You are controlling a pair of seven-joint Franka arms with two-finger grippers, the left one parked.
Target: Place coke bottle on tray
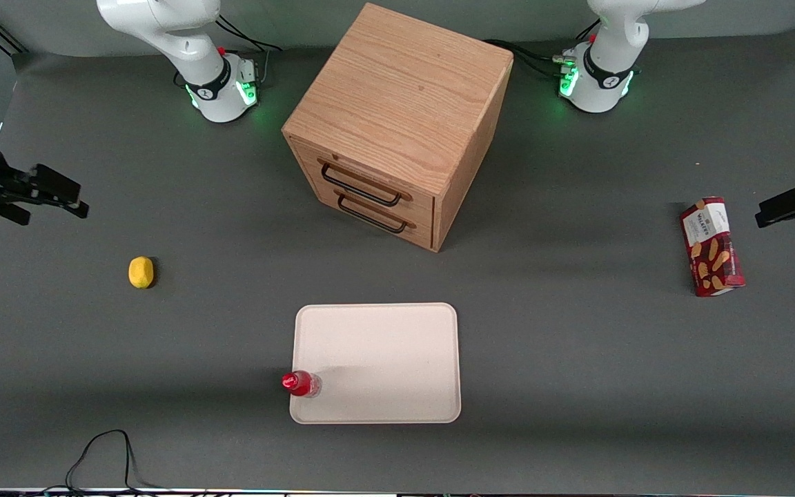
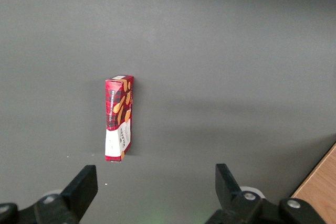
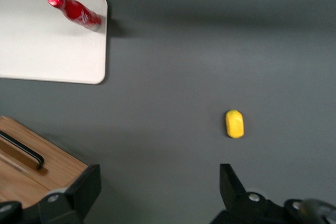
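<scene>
The coke bottle (image 1: 301, 383) (image 3: 76, 11), with its red cap and red label, stands upright on the cream-pink tray (image 1: 384, 359) (image 3: 47, 51). It is in the tray's corner nearest the front camera, on the working arm's side. My right gripper (image 1: 70, 197) (image 3: 157, 182) hangs open and empty over bare table, far off toward the working arm's end and well apart from bottle and tray. Its two black fingers (image 3: 84, 187) stand wide apart with only grey mat between them.
A wooden two-drawer cabinet (image 1: 397, 124) (image 3: 31, 171) stands farther from the front camera than the tray. A yellow lemon-like lump (image 1: 141, 271) (image 3: 234, 124) lies near my gripper. A red biscuit box (image 1: 711, 246) (image 2: 119, 117) lies toward the parked arm's end. A black cable (image 1: 104, 455) loops at the table's front edge.
</scene>
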